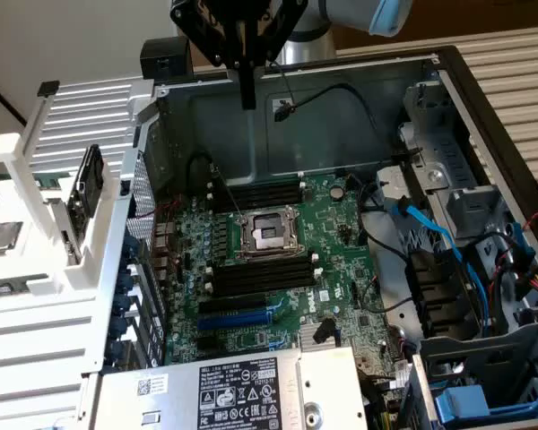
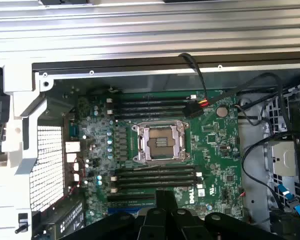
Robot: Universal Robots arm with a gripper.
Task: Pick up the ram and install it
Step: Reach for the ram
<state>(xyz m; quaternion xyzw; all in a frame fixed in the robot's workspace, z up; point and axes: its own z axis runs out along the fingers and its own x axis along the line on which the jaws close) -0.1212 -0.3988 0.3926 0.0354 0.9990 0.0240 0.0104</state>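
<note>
Green motherboard (image 1: 341, 242) below shut, empty end effector (image 1: 247, 102); expect light, stiff, fragile ram, best pinched along its long edges.

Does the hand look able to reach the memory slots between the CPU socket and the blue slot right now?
Probably yes. The case is open, the hand hangs shut above it, and those memory slots look empty with no cable across them.
</note>
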